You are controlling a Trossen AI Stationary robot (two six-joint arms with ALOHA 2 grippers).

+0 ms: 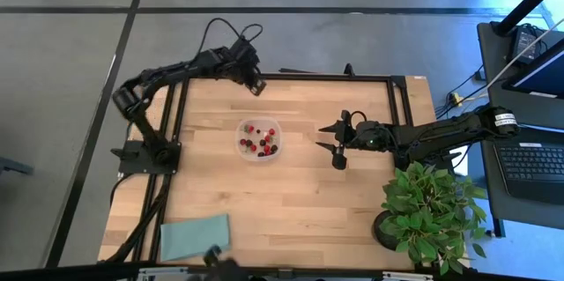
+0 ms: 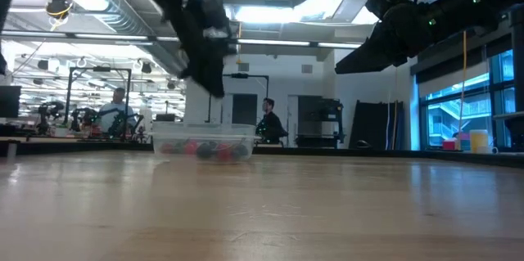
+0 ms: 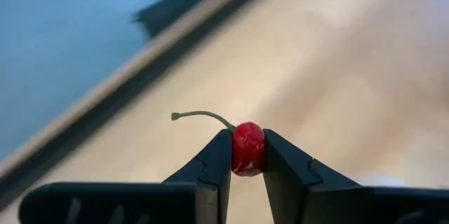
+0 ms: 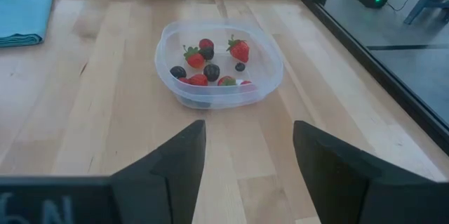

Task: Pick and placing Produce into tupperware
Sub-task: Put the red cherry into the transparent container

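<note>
The clear tupperware (image 1: 258, 139) stands on the wooden table left of centre and holds several red and dark berries (image 4: 210, 69). It also shows in the low view (image 2: 203, 142). My left gripper (image 1: 257, 87) hangs above the table's far edge, beyond the tupperware, shut on a small red cherry (image 3: 248, 148) with a thin stem. My right gripper (image 1: 329, 140) is open, right of the tupperware. In its wrist view (image 4: 249, 136) it faces the tupperware (image 4: 219, 62). My left gripper pinches the red cherry's round body (image 3: 248, 161) between its two fingertips (image 3: 217, 155). The cherry is lifted clear of the table. Its curved stem (image 3: 200, 115) sticks out free beyond the fingertips.
A folded teal cloth (image 1: 194, 235) lies at the table's near left corner. A leafy potted plant (image 1: 432, 206) stands at the near right corner, close to my right arm. A black frame (image 1: 326, 78) runs along the far edge. Bare wood lies between the tupperware and the near edge.
</note>
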